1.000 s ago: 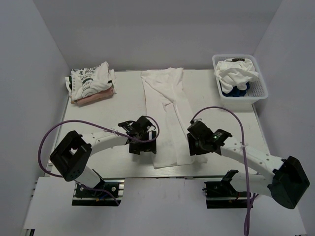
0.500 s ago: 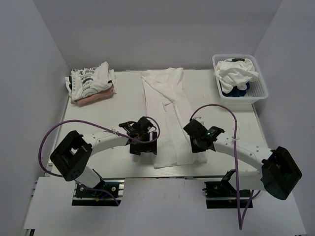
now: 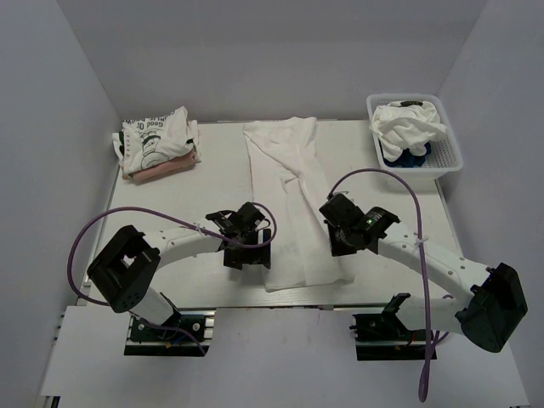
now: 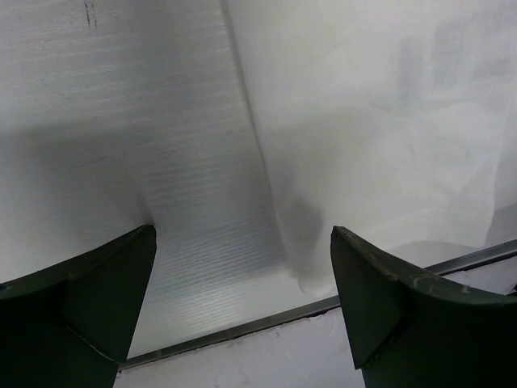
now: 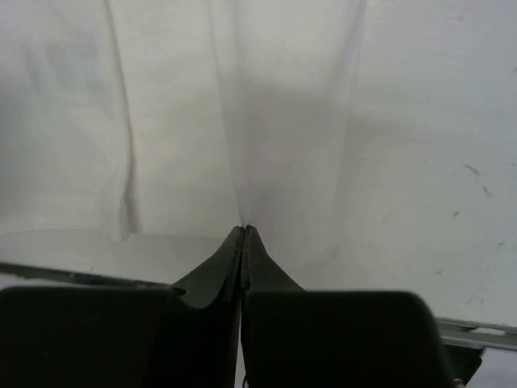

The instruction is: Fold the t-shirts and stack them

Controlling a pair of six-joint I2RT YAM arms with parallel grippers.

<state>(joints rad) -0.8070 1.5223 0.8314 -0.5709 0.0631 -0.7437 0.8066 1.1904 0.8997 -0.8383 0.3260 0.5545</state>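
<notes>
A long white t-shirt (image 3: 287, 191), folded into a strip, lies down the middle of the table. My right gripper (image 3: 339, 244) is at its near right edge, shut on a pinch of the cloth (image 5: 279, 121), which rises in a tent from the closed tips of the right gripper (image 5: 244, 230). My left gripper (image 3: 247, 256) is at the shirt's near left corner and stands open. In the left wrist view the shirt corner (image 4: 311, 275) lies just inside the right finger (image 4: 400, 311) of the left gripper (image 4: 242, 299), with nothing held.
Folded t-shirts (image 3: 158, 143), white with lettering over a pinkish one, are stacked at the back left. At the back right stands a white lattice basket (image 3: 451, 161) holding white t-shirts (image 3: 410, 121) and a navy one (image 3: 405, 156). The table's near metal edge (image 4: 242, 331) runs just below the left gripper.
My right gripper closed on the shirt's near right edge and its arm swung a little, drawing the cloth up. The left arm stayed where it was, open.
</notes>
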